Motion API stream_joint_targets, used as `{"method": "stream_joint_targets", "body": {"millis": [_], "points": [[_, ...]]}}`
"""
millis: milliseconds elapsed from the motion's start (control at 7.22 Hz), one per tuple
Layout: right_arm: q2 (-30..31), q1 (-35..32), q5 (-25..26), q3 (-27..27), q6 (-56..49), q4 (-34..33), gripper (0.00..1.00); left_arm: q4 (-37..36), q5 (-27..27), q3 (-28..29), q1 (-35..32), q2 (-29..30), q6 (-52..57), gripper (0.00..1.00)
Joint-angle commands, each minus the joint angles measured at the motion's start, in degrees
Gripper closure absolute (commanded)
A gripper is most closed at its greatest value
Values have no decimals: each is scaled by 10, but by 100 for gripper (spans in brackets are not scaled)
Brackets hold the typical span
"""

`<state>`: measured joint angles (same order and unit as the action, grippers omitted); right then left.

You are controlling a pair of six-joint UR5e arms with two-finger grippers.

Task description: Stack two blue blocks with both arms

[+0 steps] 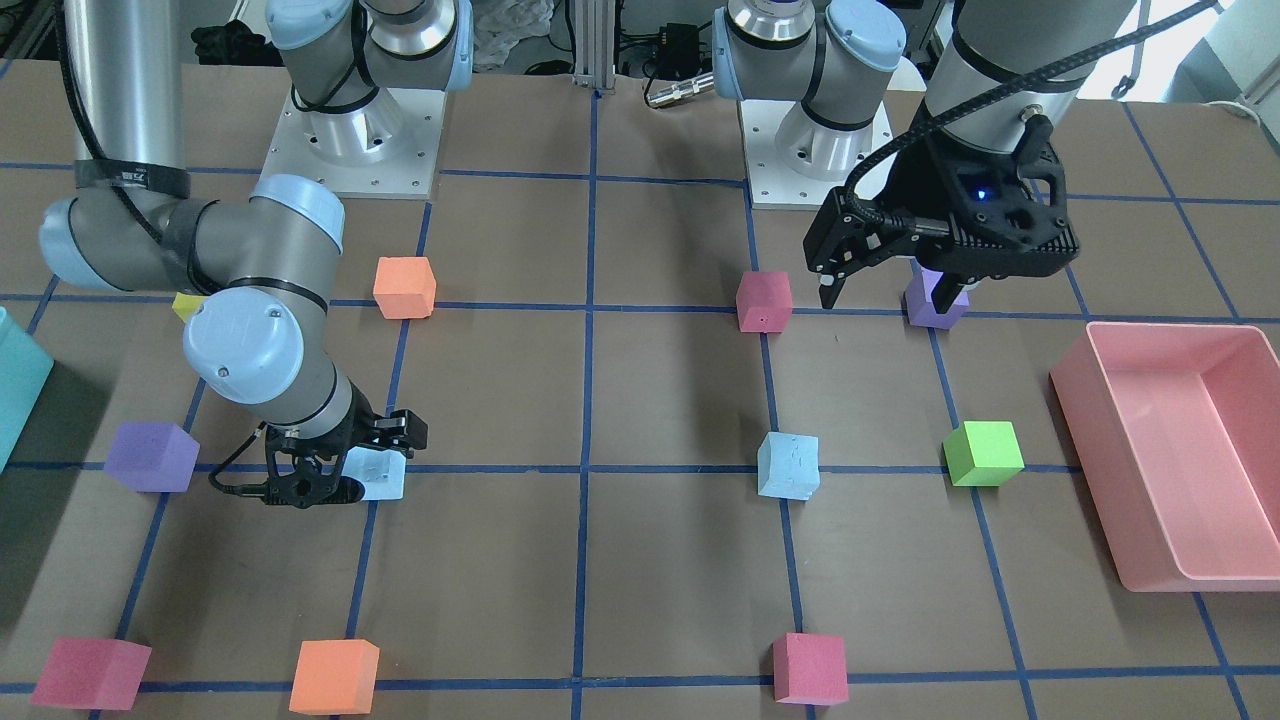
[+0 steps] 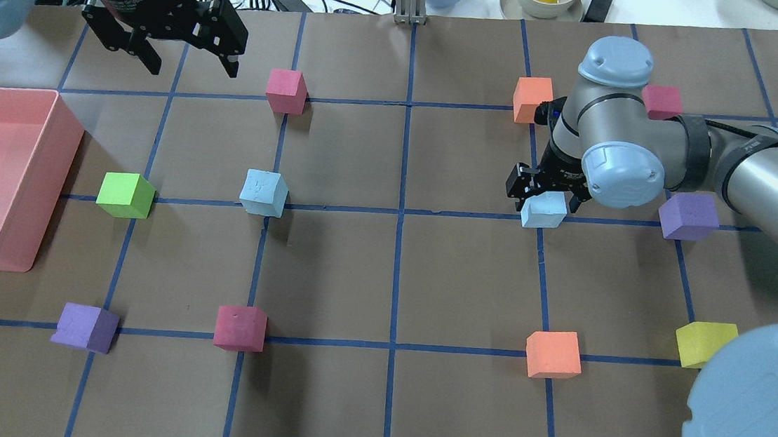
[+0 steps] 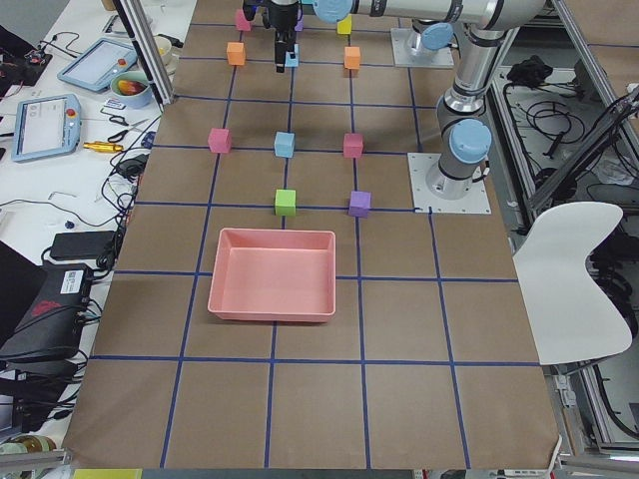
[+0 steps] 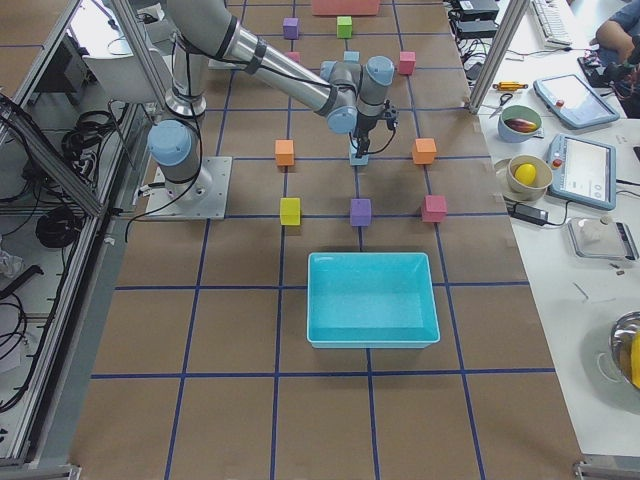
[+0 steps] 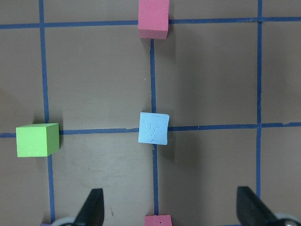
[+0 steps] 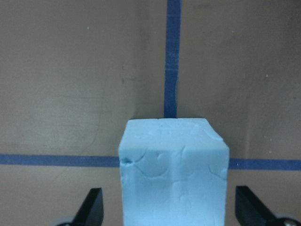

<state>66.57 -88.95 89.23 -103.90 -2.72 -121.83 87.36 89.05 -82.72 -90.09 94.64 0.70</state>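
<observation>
Right hand (image 2: 545, 200) sits low over the desk (image 2: 383, 281), fingers spread wide, straddling 1 blue block (image 2: 543, 214), with a gap on each side. 2nd blue block (image 2: 264, 193) stands free on a tape crossing (image 2: 270, 203). Farther off, left hand (image 2: 192, 64) hangs raised, fingers wide, holding nothing.

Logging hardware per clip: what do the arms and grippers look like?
The right arm and left arm are silver-grey tubes with pale-blue rounded joint caps. A black braided cable runs along the left one; a black strap wraps the right. The left gripper and right gripper are black, two-fingered; the left shows a small blue light.
</observation>
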Motion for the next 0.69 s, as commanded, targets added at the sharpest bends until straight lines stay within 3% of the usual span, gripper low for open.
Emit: {"method": "stream_joint_targets", "body": {"millis": [0, 138, 277, 554], "points": [[-28, 0, 0, -3, -49, -140, 34, 0, 0, 0, 0, 0, 0, 0], [-37, 0, 1, -2, -74, -142, 77, 0, 0, -1, 0, -1, 0, 0], [-36, 1, 2, -4, -73, -134, 100, 0, 0, 0, 0, 0, 0, 0], [-29, 0, 2, 8, -69, -110, 100, 0, 0, 0, 0, 0, 0, 0]]}}
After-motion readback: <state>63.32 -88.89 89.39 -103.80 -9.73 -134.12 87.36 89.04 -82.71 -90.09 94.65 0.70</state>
